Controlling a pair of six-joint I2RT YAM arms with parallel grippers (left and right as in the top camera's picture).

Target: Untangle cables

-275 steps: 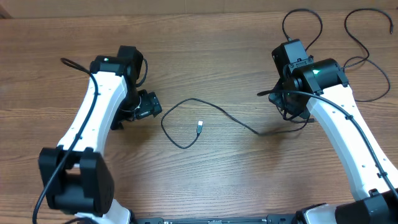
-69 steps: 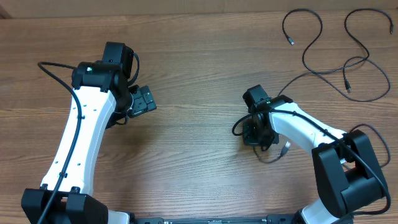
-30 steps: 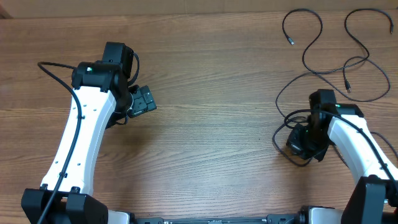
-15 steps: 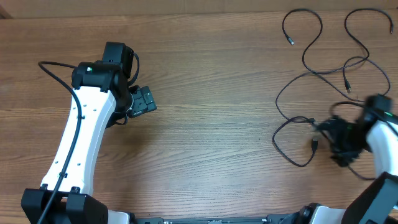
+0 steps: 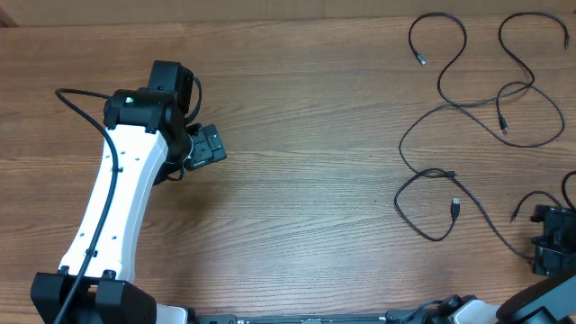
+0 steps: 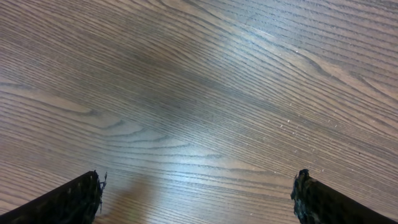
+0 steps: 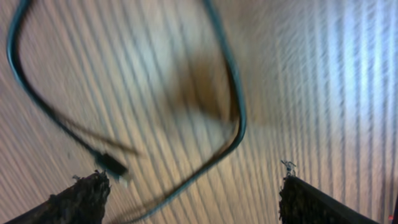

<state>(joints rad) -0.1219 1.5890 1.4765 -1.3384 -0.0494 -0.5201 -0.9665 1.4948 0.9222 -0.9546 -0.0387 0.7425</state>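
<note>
Several thin black cables lie spread on the right side of the wooden table. One cable [image 5: 439, 36] curls at the top right, and a second cable [image 5: 531, 67] winds beside it. A third cable [image 5: 423, 205] forms a loop lower down, its plug [image 5: 456, 208] lying inside the loop. My right gripper [image 7: 193, 202] is open at the table's lower right edge; under it a blurred cable [image 7: 233, 93] and its plug [image 7: 110, 163] lie on the wood, untouched. My left gripper [image 6: 199, 205] is open over bare wood at the left [image 5: 205, 144].
The left arm [image 5: 117, 207] stretches along the left side. The right arm [image 5: 551, 245] shows only at the lower right corner, with its own thicker black lead beside it. The table's far edge [image 5: 270, 22] runs along the top.
My right gripper has opened and let go of the cable, then drawn back to the lower right corner. The cable now lies in a loose loop. The left arm has risen a little.
</note>
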